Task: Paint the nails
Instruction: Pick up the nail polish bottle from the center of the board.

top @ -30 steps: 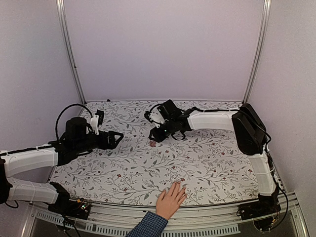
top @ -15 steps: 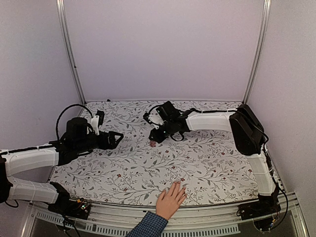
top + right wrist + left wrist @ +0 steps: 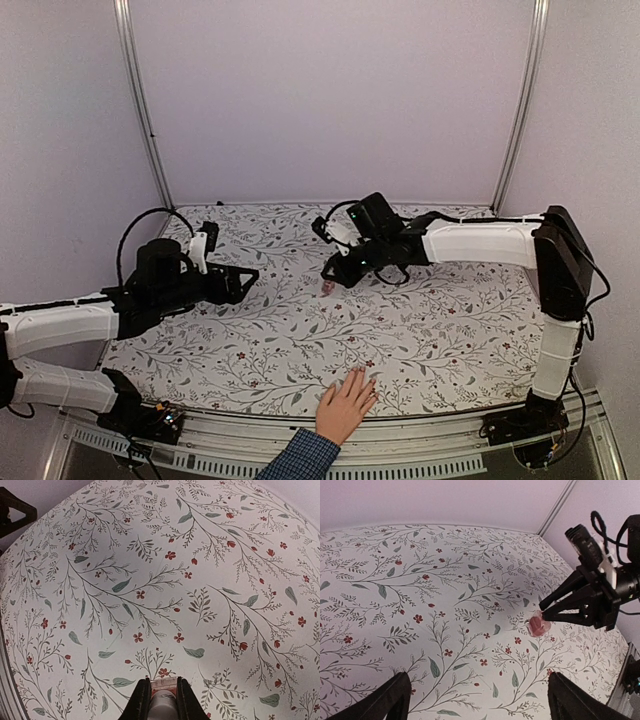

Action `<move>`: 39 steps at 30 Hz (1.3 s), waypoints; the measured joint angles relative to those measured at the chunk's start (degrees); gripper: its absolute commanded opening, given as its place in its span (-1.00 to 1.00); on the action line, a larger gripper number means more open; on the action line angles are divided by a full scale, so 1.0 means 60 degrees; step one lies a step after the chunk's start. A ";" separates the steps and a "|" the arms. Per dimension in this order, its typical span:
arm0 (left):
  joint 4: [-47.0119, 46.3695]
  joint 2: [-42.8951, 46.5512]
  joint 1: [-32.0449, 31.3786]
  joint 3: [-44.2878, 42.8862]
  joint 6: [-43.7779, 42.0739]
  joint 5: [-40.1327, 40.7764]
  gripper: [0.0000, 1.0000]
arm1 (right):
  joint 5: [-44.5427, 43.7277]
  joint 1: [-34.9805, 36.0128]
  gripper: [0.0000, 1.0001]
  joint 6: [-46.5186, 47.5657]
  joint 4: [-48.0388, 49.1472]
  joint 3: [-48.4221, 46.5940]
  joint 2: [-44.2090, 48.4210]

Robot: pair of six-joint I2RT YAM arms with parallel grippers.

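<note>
1. R gripper (image 3: 332,279): jaws clamped on small pink bottle w/ white cap (image 3: 538,625), mid floral tabletop (image 3: 430,340).
2. L gripper (image 3: 247,279): jaws wide, empty.
3. Nails (image 3: 360,376): on light-skinned hand (image 3: 345,406), flat at near tabletop edge.

nails (image 3: 360,376) | tiny, colour unclear | on hand (image 3: 343,406) lying flat | near table (image 3: 440,335) edge

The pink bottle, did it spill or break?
Nothing stands out. The pink bottle looks whole, pinched in the right gripper, with no spill on the flowery table. The hand lies flat at the near edge.
</note>
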State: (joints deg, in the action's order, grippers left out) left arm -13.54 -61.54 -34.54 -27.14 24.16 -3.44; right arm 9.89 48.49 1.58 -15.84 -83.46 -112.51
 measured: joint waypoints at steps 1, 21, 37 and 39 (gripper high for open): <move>-0.0018 0.0007 -0.0080 -0.0029 -0.0004 0.0033 0.91 | -0.0011 0.0000 -1.00 -0.0011 0.0036 0.0226 0.0379; -0.1501 -0.1843 -0.3198 -0.1464 -0.1665 0.0729 0.85 | 0.0339 0.0000 -1.00 -0.1133 0.0437 0.3774 0.5042; -0.3963 -0.3359 -0.4543 -0.1490 -0.2481 0.0896 0.64 | 0.0627 0.0040 -1.00 -0.1803 0.0280 0.3588 0.5901; -0.3989 -0.3898 -0.4674 -0.1894 -0.2528 0.1395 0.63 | 0.0364 0.0055 -1.00 -0.2120 0.0277 0.3552 0.5697</move>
State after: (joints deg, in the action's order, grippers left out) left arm -37.47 -84.93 -62.59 -38.50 8.99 4.93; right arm 12.08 48.82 -11.14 -14.17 -62.15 -78.32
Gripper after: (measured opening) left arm 0.822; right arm 0.149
